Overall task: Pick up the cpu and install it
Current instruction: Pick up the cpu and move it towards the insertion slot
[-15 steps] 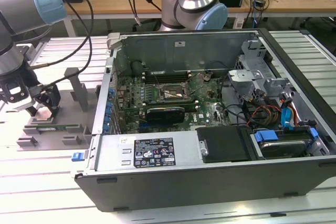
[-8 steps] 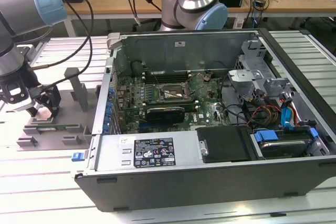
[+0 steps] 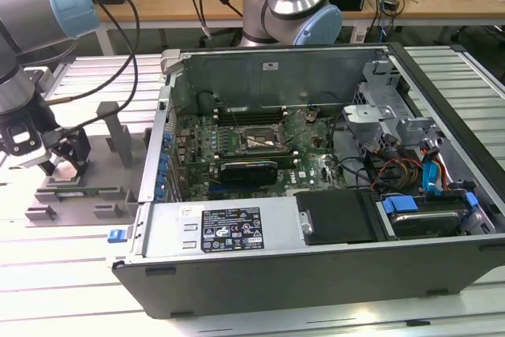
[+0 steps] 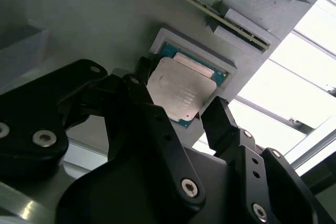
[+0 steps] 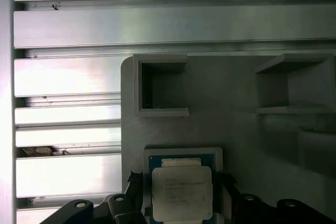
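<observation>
- One worktop (image 3: 55, 274) of pale metal slats carries everything.
- One case (image 3: 260, 274) lies open on it, towards the exterior view's right.
- One arm (image 3: 31, 5) reaches down at the exterior view's left, well apart from the case.
- One green board (image 3: 312, 147) lies inside the case, with one square socket (image 3: 259, 141) near its middle.
- One grey fixture (image 3: 99, 155) lies flat on the worktop beside the case. The first wrist view shows two box-shaped pockets in it (image 5: 160, 87) (image 5: 283, 85).
- One gripper (image 3: 67, 159) is low over the fixture. In both wrist views (image 4: 180, 97) (image 5: 181, 182) its two black jaws are spread, one on either side of the cpu (whether they touch its edges cannot be told).
- One long green stick (image 3: 83, 192) sits on edge in a slot of the fixture, near the gripper; the second wrist view shows it just past the cpu (image 4: 220, 18).
- One cpu (image 4: 181, 92) (image 5: 181, 192), silvery top up, lies flat in its shallow square recess in the fixture, between the jaws, not lifted.
</observation>
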{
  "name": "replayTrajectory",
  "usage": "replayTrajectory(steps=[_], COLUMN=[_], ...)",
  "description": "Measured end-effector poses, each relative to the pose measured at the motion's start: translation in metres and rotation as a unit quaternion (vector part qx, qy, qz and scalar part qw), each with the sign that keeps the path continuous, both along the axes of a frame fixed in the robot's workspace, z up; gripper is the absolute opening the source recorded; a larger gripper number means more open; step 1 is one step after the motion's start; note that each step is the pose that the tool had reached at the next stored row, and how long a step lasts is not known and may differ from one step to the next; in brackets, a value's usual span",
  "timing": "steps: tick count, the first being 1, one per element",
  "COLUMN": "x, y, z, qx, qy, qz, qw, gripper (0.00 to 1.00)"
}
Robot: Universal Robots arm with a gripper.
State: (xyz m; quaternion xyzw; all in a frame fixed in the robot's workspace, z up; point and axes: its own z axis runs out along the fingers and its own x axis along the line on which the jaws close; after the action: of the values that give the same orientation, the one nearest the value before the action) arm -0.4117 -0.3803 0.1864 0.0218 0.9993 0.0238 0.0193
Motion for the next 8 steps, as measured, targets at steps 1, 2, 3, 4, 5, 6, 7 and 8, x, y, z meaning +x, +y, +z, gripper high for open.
replayTrajectory(steps=[1,2,3,4,5,6,7,8], x=[0.0000,0.0000,0.0000,0.0000,0.0000,0.0000,0.0000,0.0000], y=[0.0000,0.0000,0.0000,0.0000,0.0000,0.0000,0.0000,0.0000], z=[0.0003,0.0003,0.0004,0.0004,0.0004,0.0005,0.0005,0.0006], qx=[0.0000,0.0000,0.0000,0.0000,0.0000,0.0000,-0.0001,-0.0001], qy=[0.0000,-0.0001,0.0000,0.0000,0.0000,0.0000,0.0000,0.0001], qz=[0.000,0.000,0.000,0.000,0.000,0.000,0.000,0.000], qw=[1.0000,1.0000,1.0000,1.0000,1.0000,1.0000,1.0000,1.0000], gripper=[0.66,0.66,0.66,0.66,0.66,0.66,0.65,0.58])
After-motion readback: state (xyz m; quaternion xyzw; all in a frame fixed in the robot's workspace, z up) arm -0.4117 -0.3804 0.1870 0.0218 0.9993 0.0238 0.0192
